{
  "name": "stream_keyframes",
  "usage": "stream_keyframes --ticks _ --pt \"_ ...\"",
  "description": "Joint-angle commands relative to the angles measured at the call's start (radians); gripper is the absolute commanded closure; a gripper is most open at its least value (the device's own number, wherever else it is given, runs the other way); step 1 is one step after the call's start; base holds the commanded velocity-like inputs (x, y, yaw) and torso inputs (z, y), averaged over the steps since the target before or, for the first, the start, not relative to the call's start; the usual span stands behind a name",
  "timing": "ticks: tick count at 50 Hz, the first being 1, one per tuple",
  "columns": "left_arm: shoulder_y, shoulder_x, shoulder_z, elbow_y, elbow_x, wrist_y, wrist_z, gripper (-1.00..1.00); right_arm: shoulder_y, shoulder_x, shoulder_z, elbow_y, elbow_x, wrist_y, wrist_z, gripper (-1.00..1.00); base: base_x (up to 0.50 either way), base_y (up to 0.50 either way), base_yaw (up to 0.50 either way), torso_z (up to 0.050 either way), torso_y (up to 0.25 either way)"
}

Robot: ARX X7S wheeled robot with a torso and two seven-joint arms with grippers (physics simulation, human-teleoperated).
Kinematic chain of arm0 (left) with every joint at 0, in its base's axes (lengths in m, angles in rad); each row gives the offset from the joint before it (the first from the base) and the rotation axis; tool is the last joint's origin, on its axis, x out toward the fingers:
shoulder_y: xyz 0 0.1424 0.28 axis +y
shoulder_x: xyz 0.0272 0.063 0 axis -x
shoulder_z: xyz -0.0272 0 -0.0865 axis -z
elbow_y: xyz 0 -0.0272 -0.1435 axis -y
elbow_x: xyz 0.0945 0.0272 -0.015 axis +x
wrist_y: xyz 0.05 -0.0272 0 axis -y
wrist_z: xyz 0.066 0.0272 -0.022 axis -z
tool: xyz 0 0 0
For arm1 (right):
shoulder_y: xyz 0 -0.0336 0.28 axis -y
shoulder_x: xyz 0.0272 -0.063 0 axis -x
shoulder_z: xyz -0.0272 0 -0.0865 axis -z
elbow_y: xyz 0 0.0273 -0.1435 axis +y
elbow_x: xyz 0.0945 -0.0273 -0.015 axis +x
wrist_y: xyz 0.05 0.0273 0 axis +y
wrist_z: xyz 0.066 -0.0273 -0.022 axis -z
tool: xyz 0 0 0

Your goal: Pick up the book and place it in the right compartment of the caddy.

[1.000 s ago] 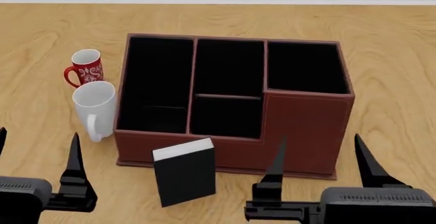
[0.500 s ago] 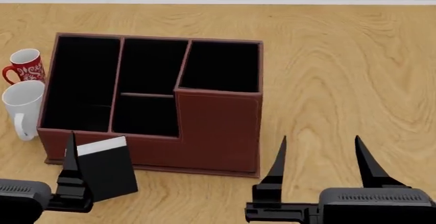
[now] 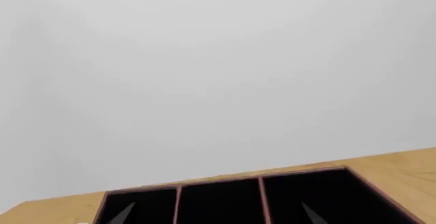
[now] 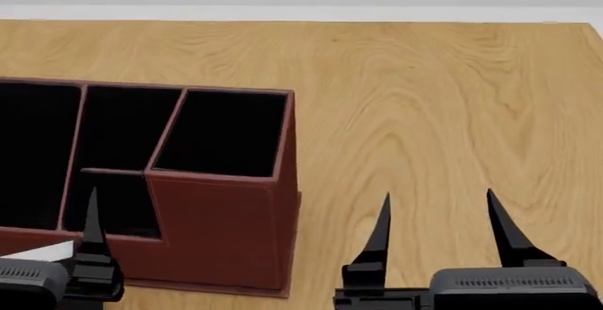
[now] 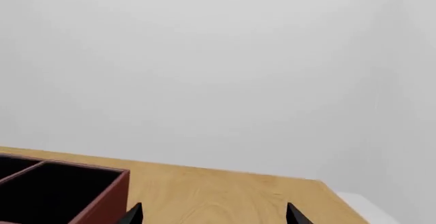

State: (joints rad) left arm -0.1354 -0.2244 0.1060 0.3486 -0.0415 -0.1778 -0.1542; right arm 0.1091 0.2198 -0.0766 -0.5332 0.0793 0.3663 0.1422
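The reddish-brown caddy (image 4: 222, 229) fills the left of the head view, cut off by the frame edge. Its right compartment (image 4: 224, 132), black-lined and tall-walled, is nearest the middle. Of the book only a white sliver of page edge (image 4: 39, 251) shows at the lower left, behind my left gripper's finger (image 4: 92, 229). The left gripper (image 3: 216, 215) is open before the caddy (image 3: 225, 198). My right gripper (image 4: 438, 236) is open over bare wood to the right of the caddy, holding nothing. In the right wrist view that gripper (image 5: 213, 215) has the caddy's corner (image 5: 109, 196) beside it.
The wooden table (image 4: 452, 112) stretches to the right of the caddy. Its far edge meets a pale wall, and its right corner (image 4: 586, 26) shows at the top right.
The head view has swung to the right: the caddy slid left in it, both mugs left the frame and the book is nearly out of sight. Both grippers stay open.
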Motion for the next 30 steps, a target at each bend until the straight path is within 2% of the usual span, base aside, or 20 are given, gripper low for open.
stream_keyframes --ticks 1,11,19,30 --pt "0.002 -0.009 0.007 -0.004 0.000 0.007 -0.007 -1.00 -0.002 0.009 -0.014 0.000 -0.006 -0.006 0.010 -1.00 0.50 -0.12 0.00 0.000 0.000" --pt "0.000 -0.015 0.018 0.000 0.001 0.001 -0.010 -1.00 0.006 0.006 -0.009 0.007 0.011 0.008 0.019 -1.00 0.50 -0.11 0.00 0.000 0.000" --pt "0.000 -0.022 0.027 0.005 0.009 -0.007 -0.016 -1.00 0.011 0.009 -0.019 0.004 0.003 0.012 0.030 -1.00 0.01 0.00 0.02 0.000 0.002" --pt "0.000 -0.028 0.026 0.006 0.003 -0.003 -0.022 -1.00 0.015 0.015 -0.024 -0.003 0.004 0.010 0.039 -1.00 0.00 0.00 0.50 0.000 0.000"
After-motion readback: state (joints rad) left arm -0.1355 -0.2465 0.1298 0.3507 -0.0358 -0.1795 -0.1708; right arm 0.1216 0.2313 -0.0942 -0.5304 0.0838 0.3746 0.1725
